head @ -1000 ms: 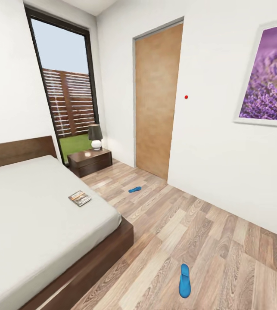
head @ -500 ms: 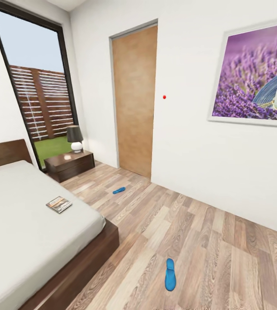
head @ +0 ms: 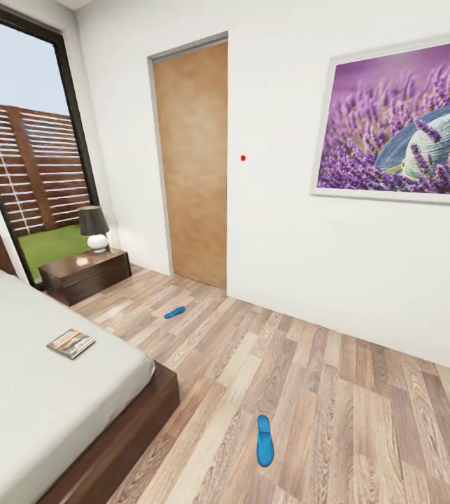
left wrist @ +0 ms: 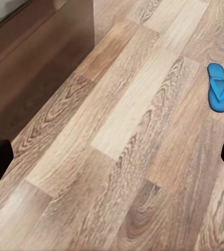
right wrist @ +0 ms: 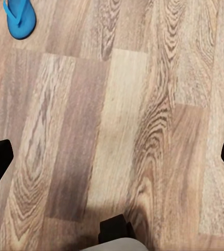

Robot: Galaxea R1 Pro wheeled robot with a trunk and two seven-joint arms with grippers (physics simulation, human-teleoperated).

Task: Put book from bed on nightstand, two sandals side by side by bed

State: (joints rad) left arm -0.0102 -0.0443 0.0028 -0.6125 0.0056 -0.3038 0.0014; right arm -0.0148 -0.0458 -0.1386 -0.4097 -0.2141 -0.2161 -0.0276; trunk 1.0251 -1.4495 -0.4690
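From my head camera I see the bed [head: 57,392] occupying the lower left of the frame, pale mattress on a dark wood frame. The book [head: 71,343] lies flat on the mattress, near the edge that faces the open floor [head: 336,399]. The nightstand [head: 85,274] stands at centre left, just beyond the head of the bed, with a lamp [head: 94,228] on its top and the tall window [head: 29,161] behind it. One sandal [head: 175,311] lies on the planks in front of the wooden door [head: 191,161], left of centre. The other sandal [head: 264,439] lies at lower centre, well apart from the first and off the foot corner of the bed. A lavender picture [head: 399,122] hangs on the wall at upper right.

My left gripper [left wrist: 112,157] is spread wide with nothing between the fingers; the near sandal shows at upper right of that frame. My right gripper [right wrist: 112,157] is likewise released and empty, with a sandal at upper left of its frame
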